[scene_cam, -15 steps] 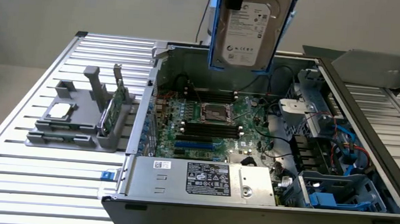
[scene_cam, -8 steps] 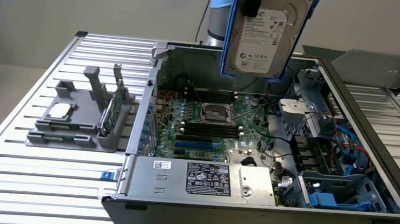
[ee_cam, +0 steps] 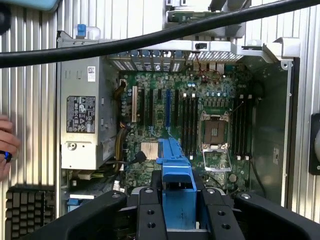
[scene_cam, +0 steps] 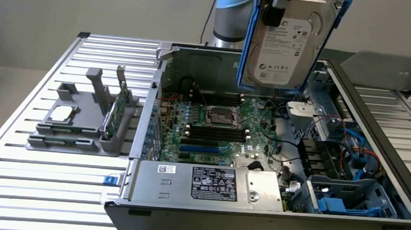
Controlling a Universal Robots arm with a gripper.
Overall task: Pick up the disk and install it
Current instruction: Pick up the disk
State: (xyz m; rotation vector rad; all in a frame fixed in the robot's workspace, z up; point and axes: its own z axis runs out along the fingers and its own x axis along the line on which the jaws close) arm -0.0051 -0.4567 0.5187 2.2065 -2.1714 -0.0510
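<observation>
Holding the disk [scene_cam: 286, 45] upright and high over the open computer case [scene_cam: 256, 225], white label turned toward the exterior view. Clamped on it with the gripper [ee_cam: 179, 210], closed against the blue side rail that sits between the fingers in the wrist view (no gap to make out on either side). Hanging clear of everything below: apart from the motherboard [scene_cam: 212, 126], apart from the case walls, a little toward the exterior view's right of the middle.

Pick-up done, then; install not yet done. By the look of it, in the carrying stage, between lifting and seating.

Judging from here, calls for turning the disk from upright to match a bay and squaring it with the blue cage [scene_cam: 342, 198] in the near corner at the exterior view's right, if that is the place; cannot tell for sure. Calls too for care around the loose wires along that side.

Worth minding: a hand [ee_cam: 5, 145] beside the case, well apart from the gripper. Untouched on the slatted table [scene_cam: 47, 191]: a grey stand [scene_cam: 78, 124] with a green card [scene_cam: 117, 110] and a small square chip [scene_cam: 62, 114].
</observation>
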